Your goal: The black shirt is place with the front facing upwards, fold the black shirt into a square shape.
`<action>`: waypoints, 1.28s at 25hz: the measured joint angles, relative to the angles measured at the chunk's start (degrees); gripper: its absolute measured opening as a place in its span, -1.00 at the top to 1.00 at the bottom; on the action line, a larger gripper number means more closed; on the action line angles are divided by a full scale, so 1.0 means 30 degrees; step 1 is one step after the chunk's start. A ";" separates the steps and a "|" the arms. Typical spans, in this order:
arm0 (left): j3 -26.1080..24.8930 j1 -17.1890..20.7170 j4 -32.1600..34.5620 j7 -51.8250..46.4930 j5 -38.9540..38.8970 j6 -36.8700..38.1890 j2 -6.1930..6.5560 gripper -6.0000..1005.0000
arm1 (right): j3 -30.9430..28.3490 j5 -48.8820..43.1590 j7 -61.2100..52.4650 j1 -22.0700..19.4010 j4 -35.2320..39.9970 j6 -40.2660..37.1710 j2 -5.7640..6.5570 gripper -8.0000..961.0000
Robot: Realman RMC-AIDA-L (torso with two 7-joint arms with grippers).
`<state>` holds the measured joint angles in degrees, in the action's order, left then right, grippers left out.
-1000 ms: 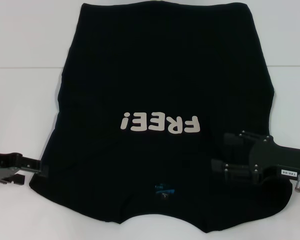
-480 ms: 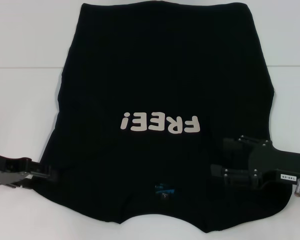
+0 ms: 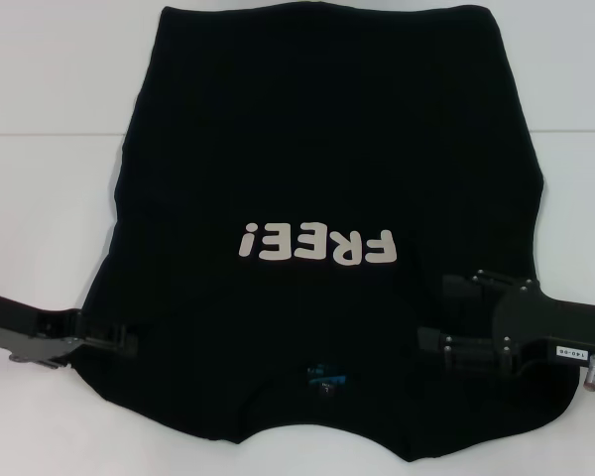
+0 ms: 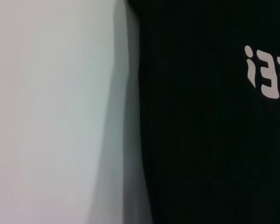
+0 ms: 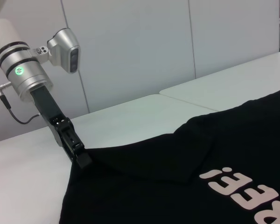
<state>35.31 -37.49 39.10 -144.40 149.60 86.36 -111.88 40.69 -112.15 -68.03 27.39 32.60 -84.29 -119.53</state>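
At the left of the head view the left gripper (image 3: 129,340) reaches in low over the white desk (image 3: 40,198) and meets the left edge of the black shirt (image 3: 327,129) near the sleeve end; its tip lies on the dark cloth, and from here I cannot tell whether its fingers are clenched or released. The right wrist view shows the same gripper (image 5: 81,158) from across the desk, slanting down from its silver wrist with a green light, its tip at the shirt's (image 5: 177,186) edge where the cloth rises in a small peak; the fingers merge with the fabric there as well, so a grasp cannot be confirmed. The left wrist view shows only the shirt's (image 4: 200,140) edge against the pale desk (image 4: 46,116) and part of the lettering (image 4: 268,74). The shirt is spread flat across the middle of the desk, front up, hem at the far side and collar toward the robot, with the pale "FREE!" lettering (image 3: 315,244) reading upside down and a small blue neck label (image 3: 325,375) just below it near the collar. To the right, the right gripper (image 3: 431,312) hovers over the shirt's right shoulder area, its two black fingers (image 3: 446,342) spread apart and holding nothing, pointing in toward the shirt's middle
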 joint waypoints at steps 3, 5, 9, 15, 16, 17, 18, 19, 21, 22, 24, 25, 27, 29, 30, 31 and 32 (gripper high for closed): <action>0.0008 -0.0038 0.0032 0.0038 -0.0017 0.0044 -0.0001 -0.61 | 0.0001 -0.0001 0.0000 0.0001 0.0001 0.0000 0.0001 -0.85; -0.0056 -0.0057 0.0282 0.0022 -0.0032 0.0095 0.0000 -0.51 | 0.0000 -0.0001 -0.0001 0.0003 0.0000 0.0000 0.0001 -0.85; -0.0042 0.0021 0.0461 0.0127 -0.0036 0.0026 0.0006 -0.16 | 0.0000 0.0000 -0.0007 -0.0008 0.0001 0.0000 0.0062 -0.85; 0.0008 -0.0127 0.0358 0.0148 0.0013 0.0013 0.0069 0.10 | -0.0003 -0.1172 -0.3928 0.0107 0.2013 -0.0229 0.0504 -0.85; 0.0007 -0.0170 0.0305 0.0146 0.0031 0.0012 0.0085 0.15 | -0.0001 -0.1781 -0.5278 0.0239 0.2713 -0.0492 0.0678 -0.85; 0.0008 -0.0195 0.0291 0.0145 0.0061 0.0013 0.0091 0.19 | -0.0005 -0.2609 -0.7064 0.0449 0.3522 -0.0867 0.0917 -0.85; 0.0007 -0.0225 0.0279 0.0148 0.0071 0.0009 0.0095 0.24 | -0.0001 -0.3549 -0.8973 0.0779 0.4266 -0.1415 0.1267 -0.85; 0.0008 -0.0236 0.0271 0.0155 0.0068 0.0011 0.0095 0.28 | -0.0005 -0.4463 -1.0825 0.1154 0.4830 -0.1975 0.1647 -0.85; 0.0009 -0.0269 0.0267 0.0162 0.0029 0.0011 0.0095 0.43 | -0.0055 -0.5852 -1.3812 0.1942 0.5263 -0.3103 0.2498 -0.85; 0.0010 -0.0276 0.0267 0.0173 0.0021 0.0010 0.0093 0.51 | -0.0103 -0.6427 -1.5103 0.2329 0.5323 -0.3663 0.2947 -0.85; 0.0024 -0.0292 0.0272 0.0270 -0.0010 0.0023 0.0079 0.67 | -0.0187 -0.7285 -1.7762 0.2878 0.5531 -0.4300 0.3491 -0.85; 0.0032 -0.0292 0.0283 0.0329 -0.0020 0.0068 0.0071 0.74 | -0.0214 -0.7668 -1.9009 0.3018 0.5714 -0.4408 0.3603 -0.85; 0.0036 -0.0291 0.0289 0.0393 -0.0035 0.0148 0.0073 0.82 | -0.0300 -0.8649 -2.1654 0.3330 0.6196 -0.4437 0.3741 -0.85; 0.0036 -0.0292 0.0278 0.0462 -0.0037 0.0163 0.0093 0.90 | -0.0337 -0.9537 -2.2803 0.3549 0.6345 -0.4502 0.3729 -0.85; 0.0036 -0.0292 0.0269 0.0483 -0.0038 0.0159 0.0103 0.94 | -0.0328 -0.9890 -2.3112 0.3639 0.6344 -0.4502 0.3693 -0.84; 0.0030 -0.0290 0.0263 0.0544 -0.0038 0.0148 0.0121 0.94 | -0.0286 -1.0338 -2.3270 0.3754 0.6240 -0.4380 0.3618 -0.83; 0.0008 -0.0289 0.0262 0.0581 -0.0037 0.0136 0.0134 0.94 | -0.0248 -1.0690 -2.3363 0.3849 0.6069 -0.4159 0.3554 -0.82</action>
<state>35.34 -38.36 39.89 -142.65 149.49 86.77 -111.48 39.95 -144.22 -138.11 38.94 50.81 -96.76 -108.86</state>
